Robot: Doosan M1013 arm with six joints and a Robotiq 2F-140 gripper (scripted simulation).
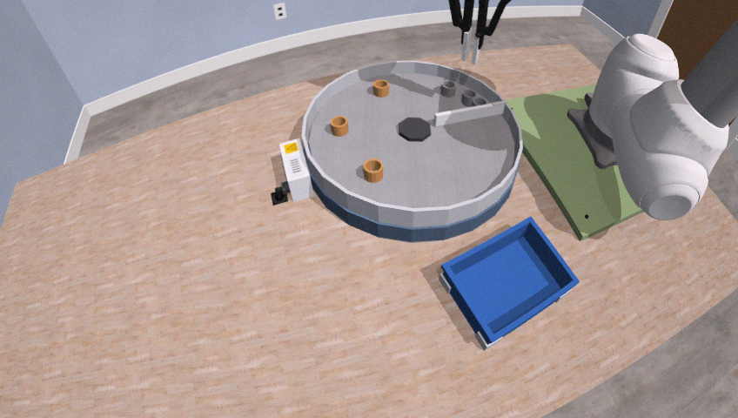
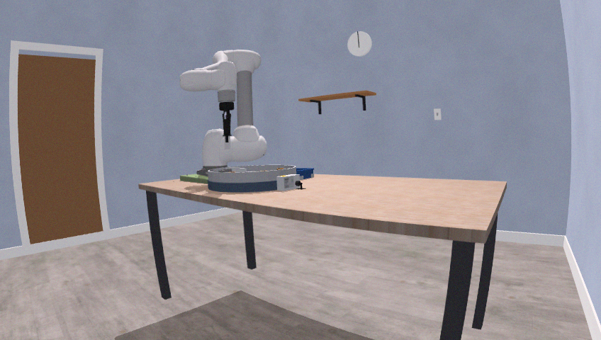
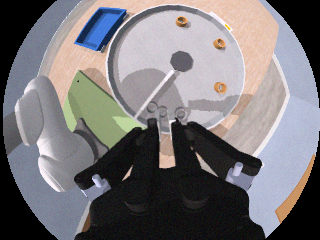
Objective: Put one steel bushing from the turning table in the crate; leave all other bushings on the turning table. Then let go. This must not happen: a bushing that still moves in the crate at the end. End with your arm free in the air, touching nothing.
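The grey turning table [image 1: 364,195] [image 2: 240,183] [image 3: 143,40] carries three dark steel bushings [image 1: 448,88] [image 1: 469,97] [image 1: 479,101] at its far right, by a grey guide bar [image 1: 468,111]. In the wrist view these steel bushings [image 3: 152,107] [image 3: 163,112] [image 3: 180,115] lie just beyond my fingertips. Three brass bushings [image 1: 380,88] [image 1: 338,125] [image 1: 372,170] stand on the left half. My gripper [image 1: 470,56] [image 2: 227,138] [image 3: 164,116] hangs high above the table's far edge, over the steel bushings, partly open and empty. The blue crate [image 1: 486,242] [image 3: 100,27] [image 2: 304,171] stands empty in front of the turning table.
A dark octagonal hub [image 1: 414,128] sits at the turning table's centre. A white control box [image 1: 295,168] is fixed to its left side. The robot's base [image 1: 652,129] stands on a green mat [image 1: 559,155] to the right.
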